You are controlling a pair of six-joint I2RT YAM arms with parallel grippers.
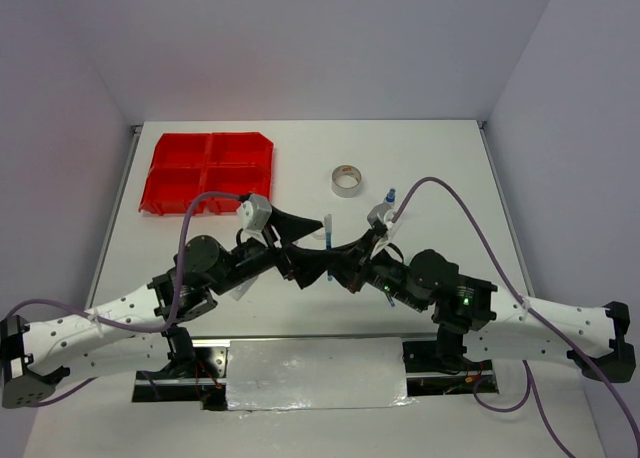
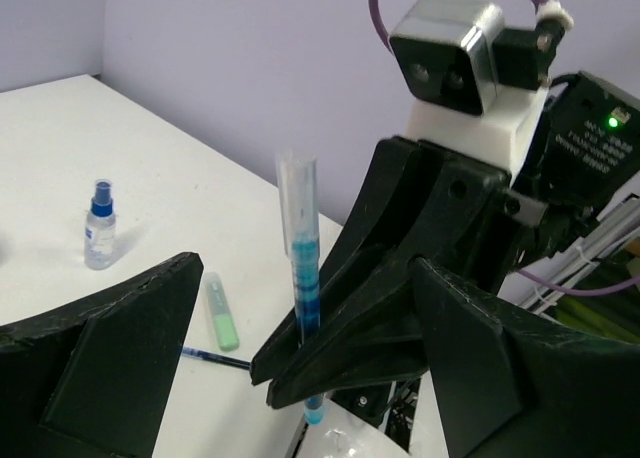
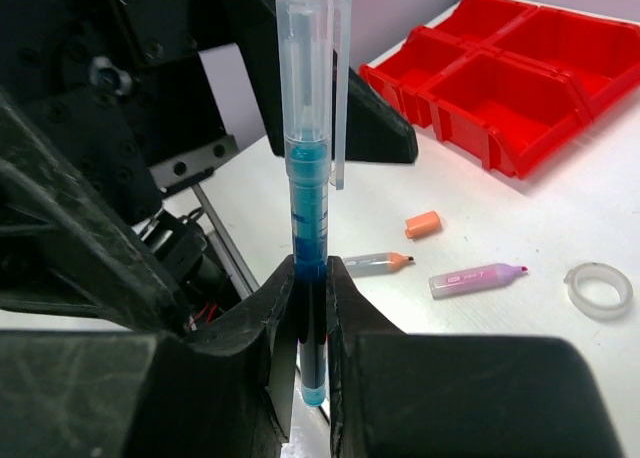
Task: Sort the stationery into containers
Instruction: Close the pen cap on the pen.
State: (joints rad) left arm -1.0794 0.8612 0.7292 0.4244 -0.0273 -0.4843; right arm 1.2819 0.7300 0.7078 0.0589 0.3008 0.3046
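Observation:
My right gripper [image 3: 310, 270] is shut on a blue pen with a clear cap [image 3: 310, 178] and holds it upright above the table's near middle [image 1: 328, 230]. My left gripper [image 2: 305, 273] is wide open, with one finger on each side of the right gripper and the pen [image 2: 303, 258], not touching the pen. The red organiser tray [image 1: 210, 173] stands at the far left and looks empty [image 3: 520, 68]. On the table lie a green marker [image 2: 222, 313], a thin dark-blue pen [image 2: 215, 358], an orange-tipped marker [image 3: 378, 264], a purple marker [image 3: 475, 278], an orange cap [image 3: 423, 224] and a clear tape ring [image 3: 598, 288].
A grey tape roll [image 1: 347, 180] lies at the far middle. A blue-capped clear bottle [image 2: 100, 223] stands upright to its right [image 1: 389, 195]. The two arms meet closely at the table's near middle, above a foil-covered plate [image 1: 315, 373].

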